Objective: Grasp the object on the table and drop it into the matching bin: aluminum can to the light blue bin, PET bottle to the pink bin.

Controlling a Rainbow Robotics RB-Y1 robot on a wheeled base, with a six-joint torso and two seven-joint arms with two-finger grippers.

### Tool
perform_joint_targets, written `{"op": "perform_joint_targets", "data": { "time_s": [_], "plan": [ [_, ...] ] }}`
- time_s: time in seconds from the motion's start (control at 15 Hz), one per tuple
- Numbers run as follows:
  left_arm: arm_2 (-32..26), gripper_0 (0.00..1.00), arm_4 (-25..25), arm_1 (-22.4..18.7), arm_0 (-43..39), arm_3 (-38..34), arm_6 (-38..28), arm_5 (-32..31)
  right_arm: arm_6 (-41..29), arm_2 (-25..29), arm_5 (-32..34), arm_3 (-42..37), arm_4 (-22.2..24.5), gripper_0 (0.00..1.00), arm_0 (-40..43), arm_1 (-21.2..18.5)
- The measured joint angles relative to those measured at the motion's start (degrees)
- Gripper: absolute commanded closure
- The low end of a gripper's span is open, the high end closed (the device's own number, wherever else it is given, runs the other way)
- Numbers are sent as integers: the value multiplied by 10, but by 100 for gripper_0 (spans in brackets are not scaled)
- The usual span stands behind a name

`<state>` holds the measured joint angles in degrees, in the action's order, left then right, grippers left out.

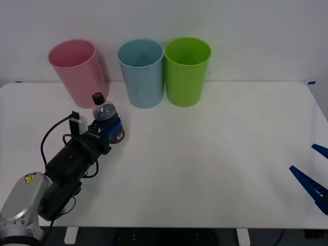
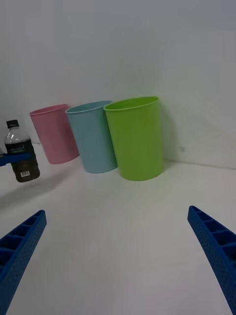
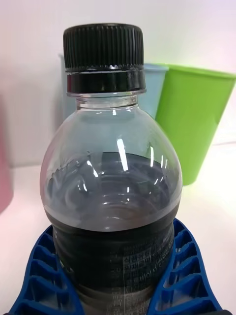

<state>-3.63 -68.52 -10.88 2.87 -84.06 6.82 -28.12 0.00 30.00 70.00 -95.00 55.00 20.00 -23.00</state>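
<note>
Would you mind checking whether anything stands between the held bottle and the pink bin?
Nothing visible does. The left gripper holds the PET bottle beside the pink bin, bare table between them.

Plain white wall behind, evenly lit.

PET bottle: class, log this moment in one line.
left gripper: shut on PET bottle | beside pink bin | right gripper: open, idle

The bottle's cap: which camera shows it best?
The left wrist view: the black cap is close, its ridges plain, above the left gripper clamping the bottle. In the front and right wrist views it's a small dark spot.
</note>
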Motion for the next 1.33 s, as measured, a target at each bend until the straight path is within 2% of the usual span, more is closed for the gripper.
{"op": "perform_joint_targets", "data": {
  "time_s": [0.27, 0.73, 1.07, 1.33],
  "plan": [
    [-23, 100, 2, -2, -37, -96, -38, 12, 0, 0, 0, 0, 0, 0, 0, 0],
    [-80, 100, -47, -3, -7, -192, -201, 20, 0, 0, 0, 0, 0, 0, 0, 0],
    [-117, 100, -106, -8, 70, -182, -274, 48, 0, 0, 0, 0, 0, 0, 0, 0],
    [-148, 100, -154, -15, 160, -99, -268, 56, 0, 0, 0, 0, 0, 0, 0, 0]
  ]
}}
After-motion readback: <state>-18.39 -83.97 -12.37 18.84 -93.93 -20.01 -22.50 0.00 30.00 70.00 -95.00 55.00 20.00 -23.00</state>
